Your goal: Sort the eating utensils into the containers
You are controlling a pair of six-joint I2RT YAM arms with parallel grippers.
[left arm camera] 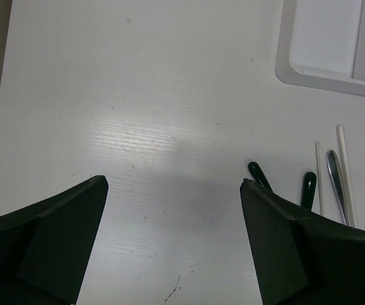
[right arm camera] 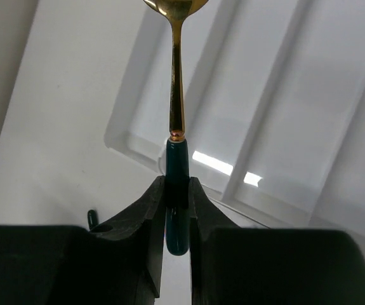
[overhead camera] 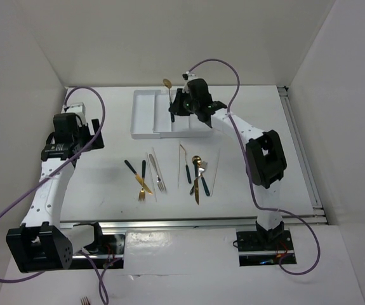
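My right gripper (right arm camera: pixel 176 184) is shut on the dark teal handle of a gold spoon (right arm camera: pixel 176 95). The spoon points away from me, over the near left end of the white tray (right arm camera: pixel 129 143) and its long compartments. From above, that gripper (overhead camera: pixel 177 112) hovers over the tray (overhead camera: pixel 143 121) with the spoon (overhead camera: pixel 169 89) sticking out past it. My left gripper (left arm camera: pixel 174 183) is open and empty over bare table, left of the loose utensils. From above, the left gripper (overhead camera: pixel 87 135) is at the table's left side.
Two clusters of utensils lie in front of the tray: a left group (overhead camera: pixel 145 175) and a right group (overhead camera: pixel 196 174), gold with teal handles, silver, and pale sticks. The left wrist view shows teal handle ends (left arm camera: pixel 258 175), a silver handle (left arm camera: pixel 336 181), sticks (left arm camera: pixel 344 165) and the tray corner (left arm camera: pixel 315 75).
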